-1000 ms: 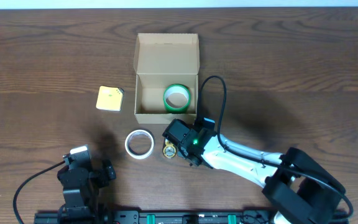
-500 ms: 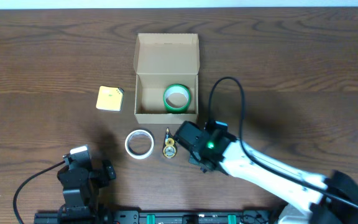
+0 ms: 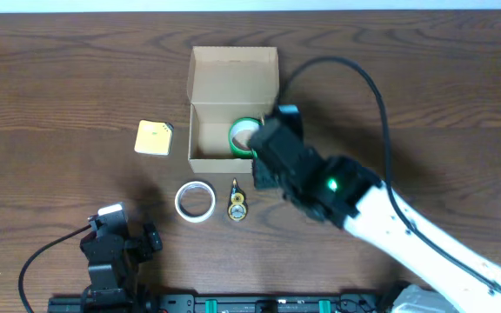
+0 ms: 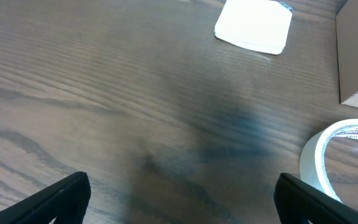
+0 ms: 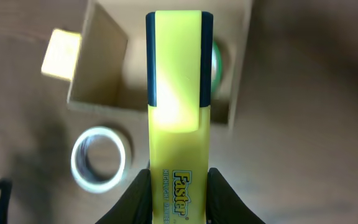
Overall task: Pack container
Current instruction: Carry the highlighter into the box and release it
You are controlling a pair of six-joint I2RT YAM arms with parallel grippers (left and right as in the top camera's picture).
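Observation:
The tan cardboard container (image 3: 233, 74) stands open at the table's middle with a green tape roll (image 3: 243, 136) inside. My right gripper (image 3: 266, 156) hangs above the container's front right corner. In the right wrist view it (image 5: 178, 193) is shut on a yellow highlighter (image 5: 178, 93) with a dark cap, which points over the container (image 5: 98, 68) and the green roll (image 5: 217, 59). My left gripper (image 4: 179, 199) is open and empty low over the table at the front left (image 3: 116, 248).
A white tape roll (image 3: 195, 201) and a small yellow-black item (image 3: 236, 207) lie just in front of the container. A pale yellow pad (image 3: 153, 138) lies to its left. The left wrist view shows the pad (image 4: 253, 25) and the white roll (image 4: 340, 155).
My right gripper has risen from the table beside the small yellow-black item and moved back over the container's front right corner. The left arm has not moved.

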